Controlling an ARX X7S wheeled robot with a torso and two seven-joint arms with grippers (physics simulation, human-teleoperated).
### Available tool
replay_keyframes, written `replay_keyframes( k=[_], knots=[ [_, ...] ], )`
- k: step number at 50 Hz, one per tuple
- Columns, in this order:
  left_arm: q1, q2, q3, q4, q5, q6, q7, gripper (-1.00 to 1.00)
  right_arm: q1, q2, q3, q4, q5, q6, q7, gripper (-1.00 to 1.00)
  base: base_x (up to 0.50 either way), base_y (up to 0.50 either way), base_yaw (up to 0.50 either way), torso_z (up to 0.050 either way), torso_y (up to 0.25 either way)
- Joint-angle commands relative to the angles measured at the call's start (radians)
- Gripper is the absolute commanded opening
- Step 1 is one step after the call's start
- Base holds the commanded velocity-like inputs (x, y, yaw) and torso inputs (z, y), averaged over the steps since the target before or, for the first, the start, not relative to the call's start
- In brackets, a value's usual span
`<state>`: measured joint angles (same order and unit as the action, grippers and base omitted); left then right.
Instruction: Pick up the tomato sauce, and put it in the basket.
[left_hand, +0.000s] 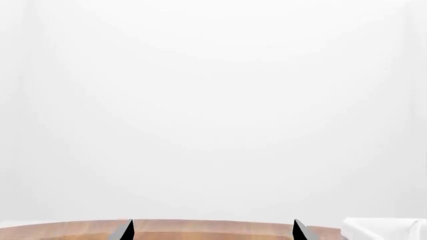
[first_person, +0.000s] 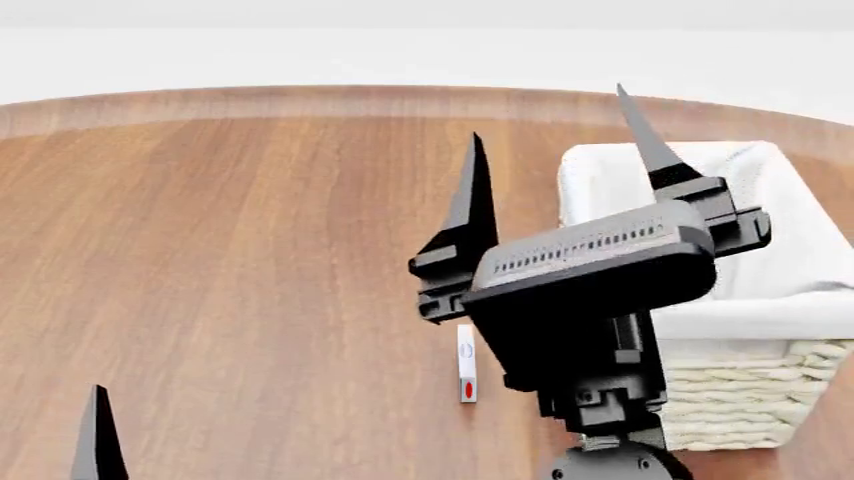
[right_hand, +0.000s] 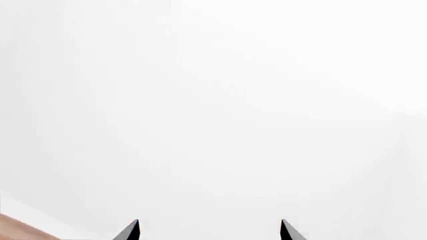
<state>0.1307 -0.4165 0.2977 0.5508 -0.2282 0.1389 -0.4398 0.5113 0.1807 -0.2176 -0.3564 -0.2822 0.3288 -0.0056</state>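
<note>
Tomato sauce: I cannot tell from these views where it is sitting.
Basket (first_person: 747, 395): standing on the table (first_person: 227, 250) at the right, its white cloth lining (first_person: 787, 250) folding over the rim.
Right gripper (first_person: 549, 115): hanging raised just in front of the basket, fingers pointing up and spread apart, gripping nothing.
Left gripper (left_hand: 213, 230): hanging low at the left, fingertips wide apart, gripping nothing.
</note>
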Motion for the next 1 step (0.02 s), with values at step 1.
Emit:
replay_keyframes(
  k=[1],
  knots=[
    [-0.005, 0.002, 0.013, -0.007, 0.004, 0.001, 0.003, 1.0, -0.21, 0.009, -0.054, -0.334, -0.109, -0.002, 0.055, 1.0, 0.0, 0.0, 0.0, 0.0, 0.0]
  ],
)
